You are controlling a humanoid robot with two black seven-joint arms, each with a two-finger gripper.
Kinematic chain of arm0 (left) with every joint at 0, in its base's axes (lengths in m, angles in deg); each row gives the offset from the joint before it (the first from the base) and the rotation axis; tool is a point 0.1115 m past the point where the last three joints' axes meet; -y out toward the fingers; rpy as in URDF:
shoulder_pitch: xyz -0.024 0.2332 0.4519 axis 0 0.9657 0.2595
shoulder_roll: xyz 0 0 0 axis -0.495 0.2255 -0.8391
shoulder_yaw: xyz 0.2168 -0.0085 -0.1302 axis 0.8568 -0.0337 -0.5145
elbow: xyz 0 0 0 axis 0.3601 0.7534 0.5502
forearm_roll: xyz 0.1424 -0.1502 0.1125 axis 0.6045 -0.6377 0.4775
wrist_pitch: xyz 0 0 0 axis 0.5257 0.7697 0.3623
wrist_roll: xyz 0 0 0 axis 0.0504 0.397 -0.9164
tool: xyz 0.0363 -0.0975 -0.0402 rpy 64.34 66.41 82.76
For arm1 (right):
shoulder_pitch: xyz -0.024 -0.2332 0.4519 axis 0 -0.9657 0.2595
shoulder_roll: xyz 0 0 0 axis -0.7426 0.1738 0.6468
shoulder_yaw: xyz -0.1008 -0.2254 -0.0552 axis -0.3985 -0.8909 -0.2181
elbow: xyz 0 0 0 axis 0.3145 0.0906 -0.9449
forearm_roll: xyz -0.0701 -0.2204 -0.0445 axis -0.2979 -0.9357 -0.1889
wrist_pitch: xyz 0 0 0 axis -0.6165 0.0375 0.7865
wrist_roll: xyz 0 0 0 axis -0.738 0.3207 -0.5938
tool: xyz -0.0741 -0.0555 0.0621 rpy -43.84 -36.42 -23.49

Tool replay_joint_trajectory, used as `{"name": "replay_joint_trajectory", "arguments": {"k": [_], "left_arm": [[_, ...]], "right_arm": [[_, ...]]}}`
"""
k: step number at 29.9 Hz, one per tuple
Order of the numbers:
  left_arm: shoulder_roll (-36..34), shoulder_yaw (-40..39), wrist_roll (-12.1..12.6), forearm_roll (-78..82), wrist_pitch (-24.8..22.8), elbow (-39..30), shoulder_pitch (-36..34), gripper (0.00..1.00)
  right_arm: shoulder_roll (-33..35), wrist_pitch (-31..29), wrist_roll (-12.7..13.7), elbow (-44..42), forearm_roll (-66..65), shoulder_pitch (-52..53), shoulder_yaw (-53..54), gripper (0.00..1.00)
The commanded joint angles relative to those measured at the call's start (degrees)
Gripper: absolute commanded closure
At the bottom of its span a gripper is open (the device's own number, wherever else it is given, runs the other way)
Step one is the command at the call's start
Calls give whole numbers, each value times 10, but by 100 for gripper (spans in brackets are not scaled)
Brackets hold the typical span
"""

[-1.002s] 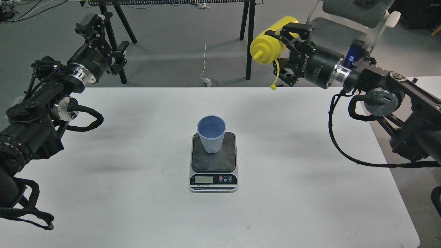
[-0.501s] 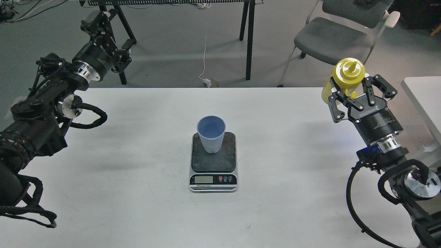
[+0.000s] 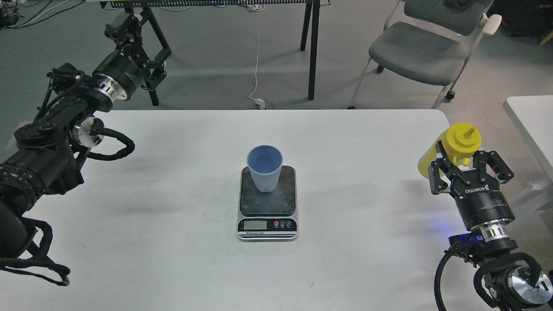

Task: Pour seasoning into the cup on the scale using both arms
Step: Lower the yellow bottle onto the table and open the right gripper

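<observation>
At right of the frame, the seasoning bottle (image 3: 453,144) stands nozzle-up, clamped in the right gripper (image 3: 468,166). Centre: cup (image 3: 265,167) on scale (image 3: 268,203). Left gripper (image 3: 136,43), upper left; jaws unclear. Pouring seems over: lower bottle, set down.

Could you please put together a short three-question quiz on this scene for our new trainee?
1. True or false: the cup stands directly on the table, beside the scale.
2. Which gripper has the yellow seasoning bottle between its fingers? A) left gripper B) right gripper C) neither
3. Fill in: the bottle is at the table's ____ edge, as the robot sees it, apart from the cup.

Key
1. False; the cup stands on the scale's dark plate.
2. B; the bottle sits between the right gripper's fingers, nozzle up.
3. Right.
</observation>
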Motion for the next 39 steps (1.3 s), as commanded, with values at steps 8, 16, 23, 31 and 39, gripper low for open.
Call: {"name": "replay_joint_trajectory", "arguments": {"k": [8, 16, 23, 31, 39], "left_arm": [[-4, 1, 0, 0, 0, -1, 2, 4], [-1, 1, 0, 0, 0, -1, 1, 3], [-1, 2, 0, 0, 0, -1, 2, 3], [-2, 1, 0, 0, 0, -1, 1, 3], [-1, 2, 0, 1, 0, -1, 1, 3]], "right_arm": [[-38, 0, 0, -74, -2, 18, 1, 85], [-44, 0, -2, -85, -1, 17, 1, 84], [-64, 0, -2, -128, -2, 33, -3, 84], [-77, 0, -2, -150, -3, 44, -6, 84], [-79, 0, -2, -179, -3, 44, -9, 82]]}}
